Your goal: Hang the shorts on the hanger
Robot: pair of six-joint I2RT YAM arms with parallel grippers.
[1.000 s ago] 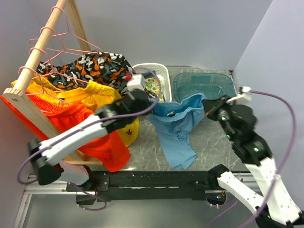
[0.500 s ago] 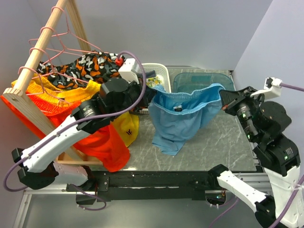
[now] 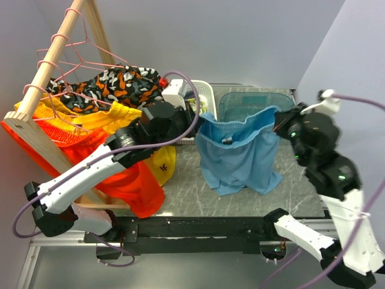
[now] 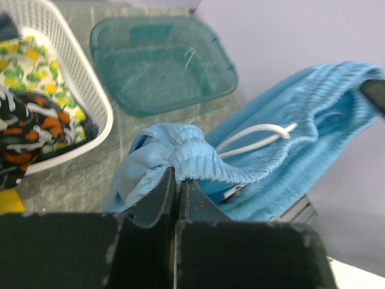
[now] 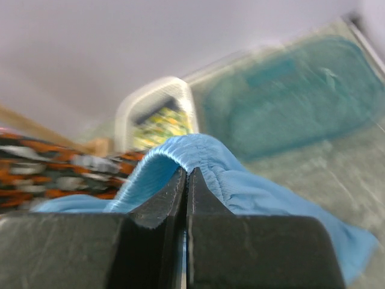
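The light blue shorts (image 3: 240, 158) hang above the table, stretched by the waistband between both grippers, legs drooping to the tabletop. My left gripper (image 3: 201, 118) is shut on the waistband's left end (image 4: 198, 158), with the white drawstring (image 4: 258, 135) lying just to its right. My right gripper (image 3: 278, 120) is shut on the waistband's right end (image 5: 198, 153). In the wrist views the left gripper (image 4: 178, 176) and right gripper (image 5: 185, 176) each pinch a fold of elastic. An empty pink wire hanger (image 3: 90, 62) hangs from the wooden rod at upper left, well apart from the shorts.
A slanted wooden rack (image 3: 53, 69) at the left carries patterned shorts (image 3: 114, 84), yellow shorts (image 3: 114, 117) and an orange garment (image 3: 129, 180). Behind the shorts stand a white basket (image 3: 204, 90) with clothes and a teal bin (image 3: 258, 102).
Both grippers have raised the shorts and pulled the waistband taut. The fabric went from a loose, crumpled drape to a flat hanging sheet. The right arm swung back and to the right.
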